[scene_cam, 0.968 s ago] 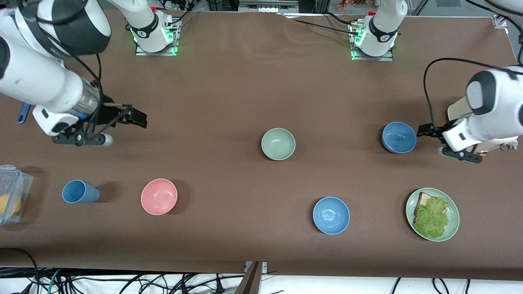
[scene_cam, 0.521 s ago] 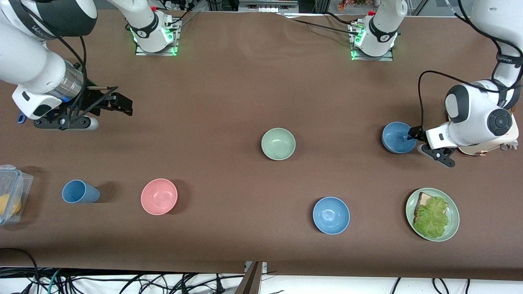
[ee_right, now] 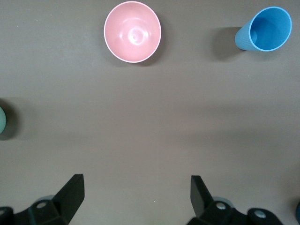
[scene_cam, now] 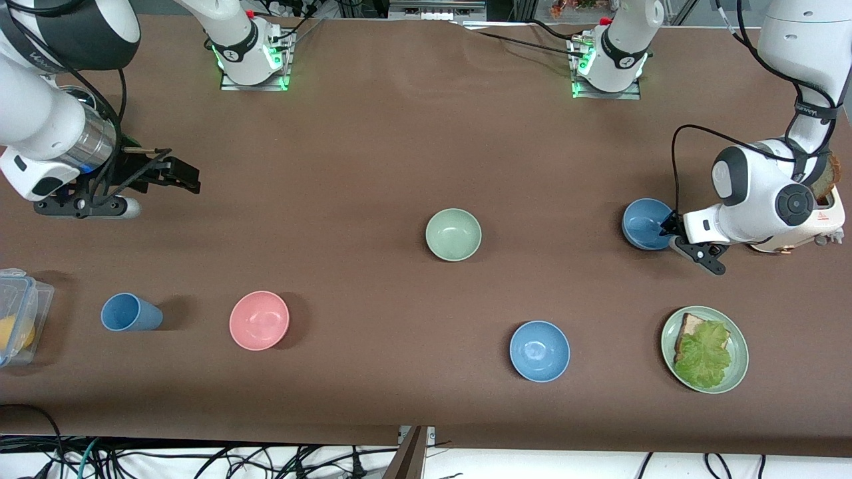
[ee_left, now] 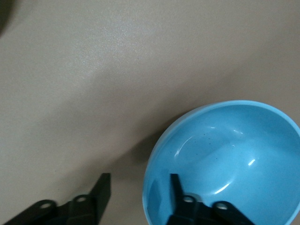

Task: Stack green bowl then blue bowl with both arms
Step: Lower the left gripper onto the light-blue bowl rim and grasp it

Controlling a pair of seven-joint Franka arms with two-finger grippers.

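Note:
The pale green bowl (scene_cam: 453,234) stands upright mid-table; its edge shows in the right wrist view (ee_right: 2,121). The dull steel-blue bowl (scene_cam: 647,223) stands toward the left arm's end and shows at the lower right of the left wrist view (ee_left: 225,164). My left gripper (scene_cam: 668,230) is open and low at that bowl's rim. In the left wrist view (ee_left: 139,190) one finger (ee_left: 176,187) is inside the bowl and the other is outside, with the rim between them. My right gripper (scene_cam: 178,174) is open and empty above bare table at the right arm's end, as its wrist view (ee_right: 136,190) shows.
A brighter blue bowl (scene_cam: 540,350) and a green plate (scene_cam: 737,372) with bread and lettuce lie nearer the camera. A pink bowl (scene_cam: 259,320), a blue cup (scene_cam: 131,313) and a plastic box (scene_cam: 20,313) lie toward the right arm's end. A white object (scene_cam: 829,223) sits under the left arm.
My left gripper has swung in to the steel-blue bowl and now straddles its rim. My right gripper has drawn back toward its end of the table. No bowl has moved.

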